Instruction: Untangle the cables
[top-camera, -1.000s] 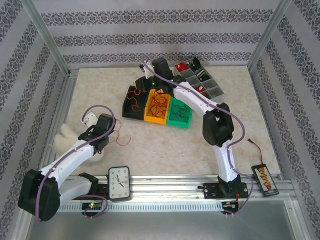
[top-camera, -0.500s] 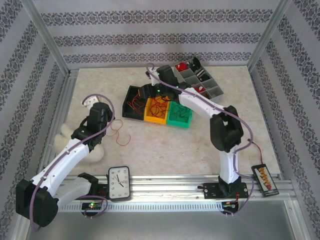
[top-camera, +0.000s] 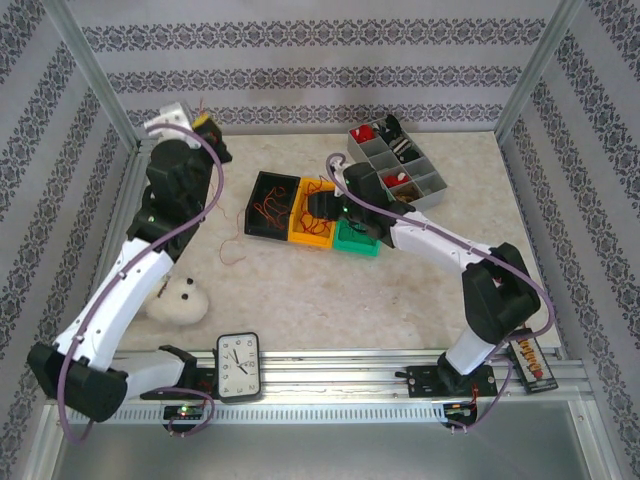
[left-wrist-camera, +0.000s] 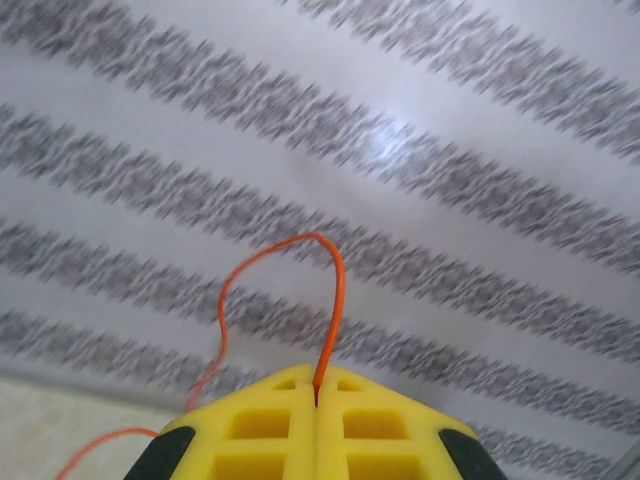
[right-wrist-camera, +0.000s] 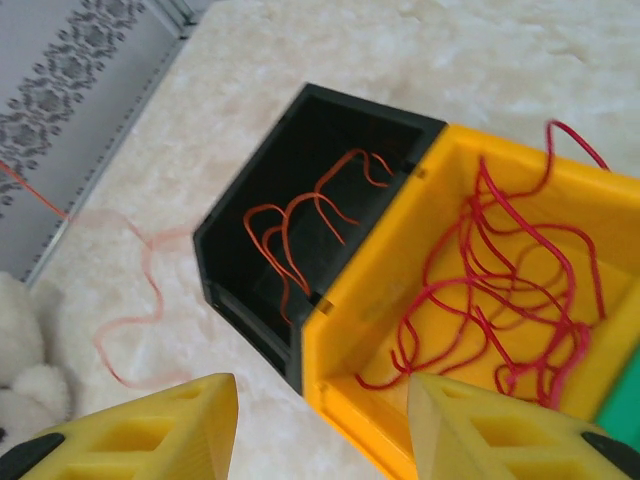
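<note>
My left gripper (top-camera: 205, 125) is raised high by the back-left wall, shut on a thin orange wire (left-wrist-camera: 331, 290) that loops up out of its yellow pads (left-wrist-camera: 270, 440). That wire trails down to the table (top-camera: 231, 248). My right gripper (right-wrist-camera: 320, 385) stands open and holds nothing, above the orange bin (right-wrist-camera: 370, 300). Red wires (right-wrist-camera: 510, 290) lie tangled in the orange bin. A few orange wires (right-wrist-camera: 300, 215) lie in the black bin. In the top view the right gripper (top-camera: 320, 205) is over the orange bin (top-camera: 305, 235).
A green bin (top-camera: 358, 242) adjoins the orange one. A grey compartment tray (top-camera: 428, 188) sits at the back right. A white plush toy (top-camera: 180, 300) lies near the left arm, a clock (top-camera: 238, 366) on the front rail, and a black device (top-camera: 530, 362) at the front right.
The left arm has swung from low over the table up to the back-left wall, drawing the orange wire up with it. The right gripper has pulled back nearer, over the orange bin.
</note>
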